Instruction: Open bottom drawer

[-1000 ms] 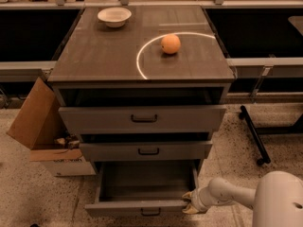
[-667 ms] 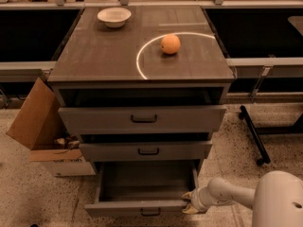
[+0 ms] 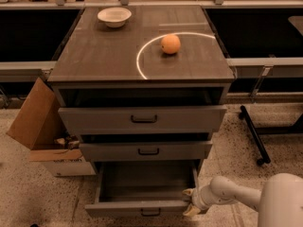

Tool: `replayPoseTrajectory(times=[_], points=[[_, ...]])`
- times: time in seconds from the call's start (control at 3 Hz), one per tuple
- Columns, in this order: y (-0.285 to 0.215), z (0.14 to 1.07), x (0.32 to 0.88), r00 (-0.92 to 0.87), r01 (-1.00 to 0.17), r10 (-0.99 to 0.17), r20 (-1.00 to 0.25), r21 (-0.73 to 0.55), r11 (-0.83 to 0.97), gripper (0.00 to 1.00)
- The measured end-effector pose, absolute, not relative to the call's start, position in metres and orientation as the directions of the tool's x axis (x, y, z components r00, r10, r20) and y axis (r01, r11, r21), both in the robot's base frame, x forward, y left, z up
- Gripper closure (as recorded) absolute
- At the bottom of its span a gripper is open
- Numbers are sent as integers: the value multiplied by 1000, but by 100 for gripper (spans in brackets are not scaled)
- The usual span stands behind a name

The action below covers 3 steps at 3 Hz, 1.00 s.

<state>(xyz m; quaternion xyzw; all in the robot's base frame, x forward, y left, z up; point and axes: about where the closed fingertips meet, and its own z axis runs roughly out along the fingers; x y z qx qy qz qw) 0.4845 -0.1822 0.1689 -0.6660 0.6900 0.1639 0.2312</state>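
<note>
**Grey drawers, brown top, one spot of orange**
You have the grey bottom drawer (image 3: pixel 118 207) with its dark handle (image 3: pixel 150 213), and the off-white gripper (image 3: pixel 191 202) at its 3 o'clock end. The table (image 3: pixel 94 56) is dark brown wood-grain with a pale arc (image 3: pixel 138 60), an orange (image 3: pixel 170 44), and a white bowl (image 3: pixel 114 16) at 11 o'clock.

Orange (image 3: pixel 170 44) and white bowl (image 3: pixel 114 16) atop cabinet (image 3: pixel 94 58); cardboard box (image 3: pixel 38 122) beside.

Bottom drawer (image 3: pixel 142 207): grey, pulled well out, shallow box exposed. Gripper (image 3: pixel 190 202) positioned at right end of front.
</note>
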Motion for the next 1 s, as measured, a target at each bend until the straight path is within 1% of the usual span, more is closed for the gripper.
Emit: replayPoseTrajectory(times=[0.33,0.67,1.0], points=[[-197,194,488,15,-992,-835,-551,-114,58,0],[-226,228,495,24,-986,-819,-573,-149,76,0],[-268,260,500,-7,-977,-818,-575,-171,129,0]])
